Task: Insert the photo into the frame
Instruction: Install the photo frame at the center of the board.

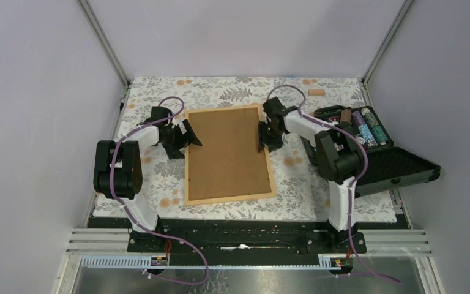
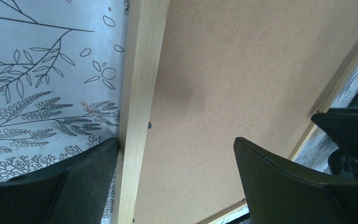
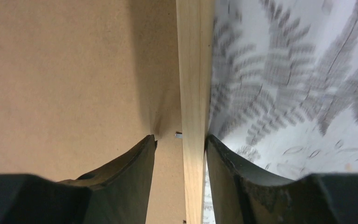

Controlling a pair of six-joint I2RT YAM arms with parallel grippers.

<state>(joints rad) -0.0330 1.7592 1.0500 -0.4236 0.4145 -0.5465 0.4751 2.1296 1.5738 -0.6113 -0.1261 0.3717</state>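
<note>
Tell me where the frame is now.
In the top view the frame lies back-up at mid-table, the left claw over its left rail, the right claw astride its right rail, the black case further right.

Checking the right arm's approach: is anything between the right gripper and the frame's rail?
Nothing visible. The right gripper straddles the frame at its right rail, one finger over the backing board, the other over the tablecloth.

Leaf-print table (image 1: pixel 165 184) under face-down frame (image 1: pixel 229 196), open black case (image 1: pixel 398 168), wooden block (image 1: pixel 316 92).
</note>
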